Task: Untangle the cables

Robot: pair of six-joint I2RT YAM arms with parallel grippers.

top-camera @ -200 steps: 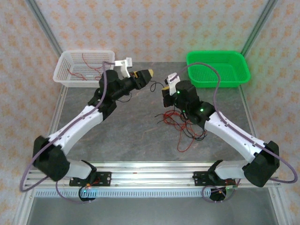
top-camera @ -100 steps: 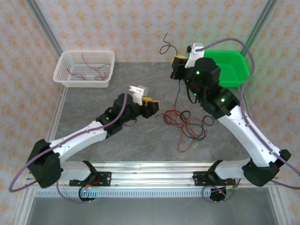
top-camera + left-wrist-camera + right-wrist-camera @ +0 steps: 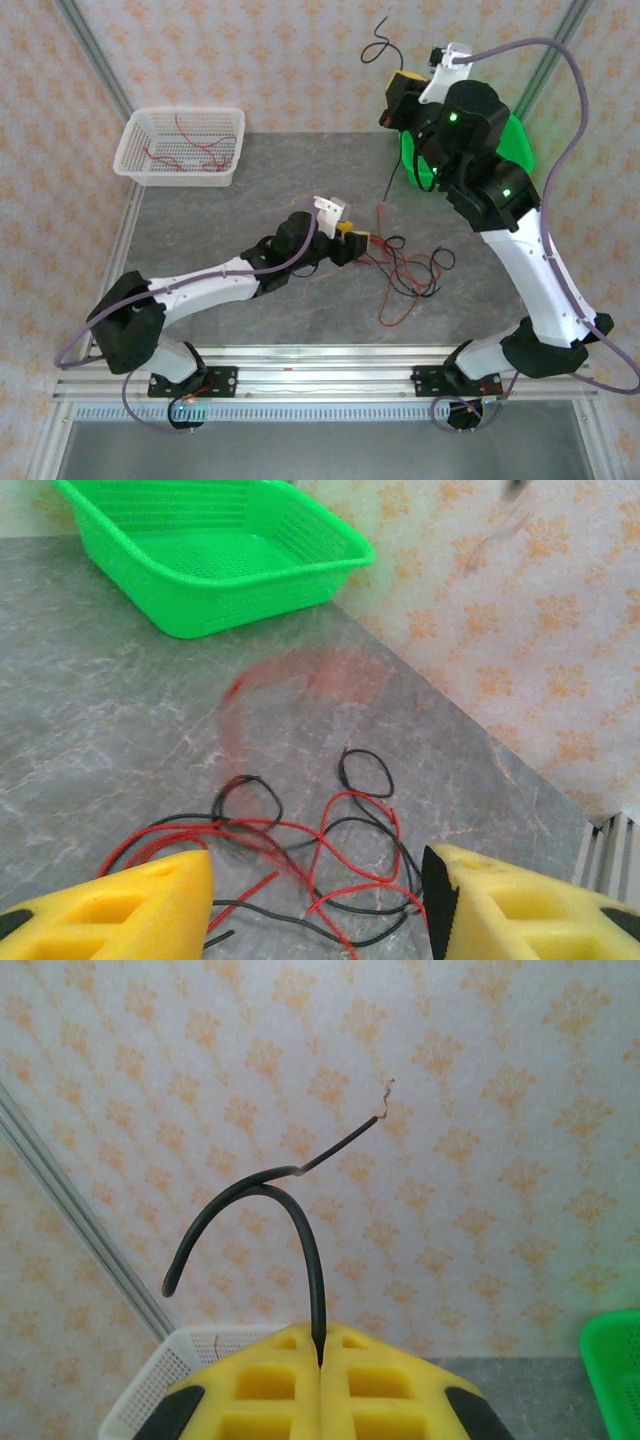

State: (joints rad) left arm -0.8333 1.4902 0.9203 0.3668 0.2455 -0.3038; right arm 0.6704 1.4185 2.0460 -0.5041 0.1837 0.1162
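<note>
Well up above the table [image 3: 250,205], the right gripper [image 3: 320,1355] had its yellow fingers [image 3: 395,1385] pressed flat together, pinching one black wire [image 3: 316,1280] right at the seam. Look at that strand: it rose from the pads, arched over to the left and drooped, with a thin bare end kinked off toward the patterned wall. From the overhead camera, the rest of that wire hung down below the raised gripper toward the table; whether its lower end touched the heap, I couldn't tell.

Down low, the left gripper [image 3: 317,880] sat just beside the cables [image 3: 405,268], its fingers [image 3: 120,905] spread apart with nothing between them, and the red and black loops lay sprawled on the grey surface right in front of the tips. A blurred red arc showed beyond the heap in the left wrist view, too smeared to read.

Off at the far left corner, the white basket [image 3: 178,176] had a few red strands lying inside. The green basket [image 3: 250,598] stood at the far right, partly behind the right arm.
</note>
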